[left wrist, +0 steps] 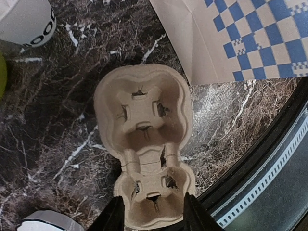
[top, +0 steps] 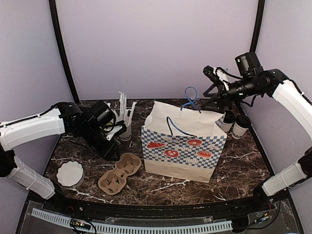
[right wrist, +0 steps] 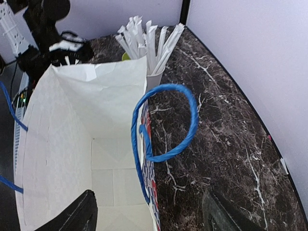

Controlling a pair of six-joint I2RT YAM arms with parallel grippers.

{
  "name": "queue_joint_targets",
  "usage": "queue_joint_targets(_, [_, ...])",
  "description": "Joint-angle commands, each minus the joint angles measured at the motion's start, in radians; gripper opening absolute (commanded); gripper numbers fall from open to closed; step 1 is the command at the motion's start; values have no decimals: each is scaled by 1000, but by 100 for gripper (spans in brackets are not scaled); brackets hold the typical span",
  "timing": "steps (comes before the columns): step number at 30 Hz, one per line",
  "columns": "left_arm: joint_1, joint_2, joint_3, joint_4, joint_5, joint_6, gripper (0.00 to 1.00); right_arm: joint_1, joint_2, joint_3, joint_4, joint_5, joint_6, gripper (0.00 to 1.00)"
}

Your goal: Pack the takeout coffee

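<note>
Bag upright at centre of table — two coffee cups side by side just behind its right end, straw cup beside its left end, cup carrier before the straw cup, dish left of the carrier.

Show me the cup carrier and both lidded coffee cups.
pulp cup carrier (left wrist: 142,108), left wrist view, raised centre of one pocket.
left coffee cup (top: 226,125), top external view, white wall.
right coffee cup (top: 242,119), top external view, black lid.

A robot test booth: plain purple walls stand close behind the right pincer, black poles run up the corners, and two white arms reach over a dark marble counter.
</note>
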Motion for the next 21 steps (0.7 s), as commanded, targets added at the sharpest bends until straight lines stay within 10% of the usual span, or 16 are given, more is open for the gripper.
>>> queue_joint_targets(1, [-20,10,-66,62,71,-39,42,-29,-81,-33,63,-24,-13,79])
queue_joint_targets(21, [-42,193,-125,116,-14,-77,47,-57,-121,-60,71,-7,-12,79])
